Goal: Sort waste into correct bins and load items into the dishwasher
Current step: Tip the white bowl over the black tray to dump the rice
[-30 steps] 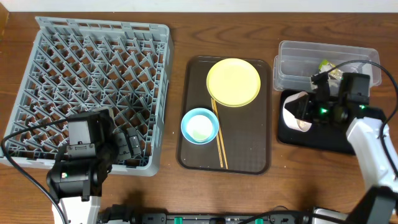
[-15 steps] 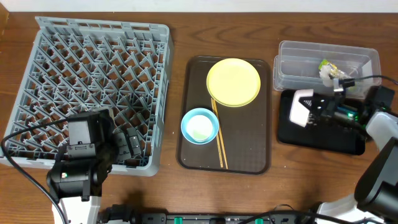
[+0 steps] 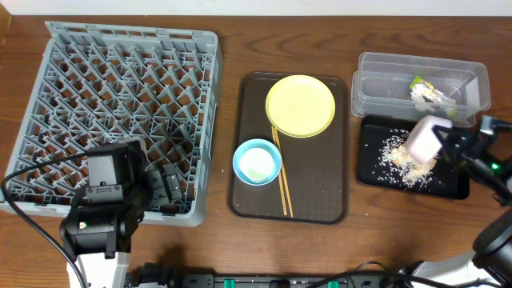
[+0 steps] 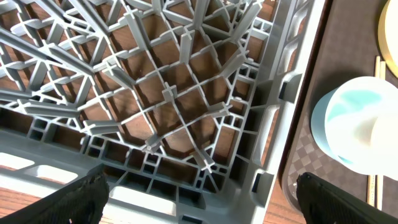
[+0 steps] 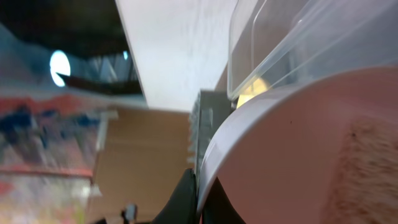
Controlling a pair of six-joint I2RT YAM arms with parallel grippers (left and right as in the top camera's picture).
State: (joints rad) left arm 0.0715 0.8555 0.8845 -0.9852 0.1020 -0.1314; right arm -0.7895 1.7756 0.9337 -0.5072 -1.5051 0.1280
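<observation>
Step in hand, as I read it: emptying scraps over the black tray (image 3: pixel 372 172), w/ the white bowl (image 3: pixel 422 142) held tipped on its side above the tray's right half by the right tool (image 3: pixel 450 144), which is clamped on the bowl's rim. To do it well: hold the bowl's mouth inside the tray's edges, tilt it fully, and maybe give it a light shake, since a beige patch inside the bowl in the right wrist view may be leftover food (can't tell for sure). Avoid drifting toward the clear tub (image 3: pixel 376 80) just behind. The crumbs (image 3: pixel 396 152) lie scattered across the tray's middle, none seen on the wood. The desk (image 3: pixel 240 48) is brown wood grain, and flat. On it, approx. by size: the dish rack (image 3: pixel 120 104) at far left, no dishes in it, w/ the left tool (image 4: pixel 202 186) spread wide, holding nothing, over its near right corner. The brown serving tray (image 3: pixel 320 200) in the centre carries the yellow plate (image 3: pixel 300 106), the blue bowl (image 3: pixel 257 162) and the chopsticks (image 3: pixel 284 188) lying beside the bowl. The wrapper (image 3: pixel 426 92) sits in the tub. The room beyond is only a blur: a pale panel and dim shapes.
</observation>
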